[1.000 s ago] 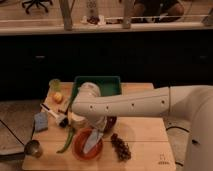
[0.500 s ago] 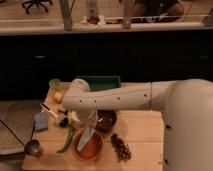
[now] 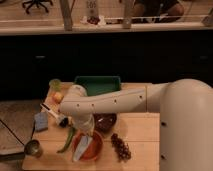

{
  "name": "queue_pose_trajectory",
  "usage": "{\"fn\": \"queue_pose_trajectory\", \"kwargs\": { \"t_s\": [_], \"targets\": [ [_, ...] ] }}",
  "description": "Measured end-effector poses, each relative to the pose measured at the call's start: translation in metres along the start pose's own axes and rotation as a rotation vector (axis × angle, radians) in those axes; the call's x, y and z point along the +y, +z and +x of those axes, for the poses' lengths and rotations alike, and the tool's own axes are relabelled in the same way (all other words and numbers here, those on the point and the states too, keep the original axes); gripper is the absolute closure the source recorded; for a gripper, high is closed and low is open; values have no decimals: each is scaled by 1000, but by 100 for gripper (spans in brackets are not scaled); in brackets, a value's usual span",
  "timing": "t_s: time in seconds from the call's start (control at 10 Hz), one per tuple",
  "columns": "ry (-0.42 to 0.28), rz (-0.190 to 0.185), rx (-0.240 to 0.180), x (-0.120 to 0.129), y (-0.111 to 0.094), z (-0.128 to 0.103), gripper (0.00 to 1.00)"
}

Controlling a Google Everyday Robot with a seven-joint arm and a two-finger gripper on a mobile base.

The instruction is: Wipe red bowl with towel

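Note:
The red bowl (image 3: 95,148) sits on the wooden table (image 3: 142,137) near its front edge, left of centre. The towel (image 3: 82,148) lies as a pale strip across the bowl's left half, its upper end reaching up into my gripper. My gripper (image 3: 86,135) points down over the bowl's back rim and is shut on the towel's top end. The white arm (image 3: 107,102) reaches in from the right, bends above the table and hides the gripper's upper part.
A dark maroon bowl (image 3: 106,121) stands just behind the red bowl and grapes (image 3: 120,146) lie to its right. A green vegetable (image 3: 67,140), metal cup (image 3: 33,147), blue pad (image 3: 41,121) and brush (image 3: 53,113) lie left. A green tray (image 3: 97,84), orange (image 3: 58,97) and green cup (image 3: 55,84) stand behind.
The arm's bend has swung left over the table. The gripper and towel have shifted slightly left over the red bowl. The bowl has stayed in place.

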Motion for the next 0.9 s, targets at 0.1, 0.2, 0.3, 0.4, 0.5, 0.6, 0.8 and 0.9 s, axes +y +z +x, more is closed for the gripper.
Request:
{"fn": "queue_pose_trajectory", "kwargs": {
  "t_s": [0.1, 0.2, 0.3, 0.4, 0.5, 0.6, 0.8, 0.9],
  "targets": [
    [12, -6, -6, 11, 2, 0, 97],
    [31, -12, -8, 25, 2, 3, 97],
    [59, -15, -9, 43, 1, 8, 97],
    [77, -17, -9, 53, 0, 12, 97],
    [96, -17, -9, 59, -1, 17, 97],
    [109, -13, -7, 63, -4, 22, 97],
    [113, -4, 8, 58, -11, 31, 97],
    [105, -3, 18, 50, -14, 35, 97]
  ]
}}
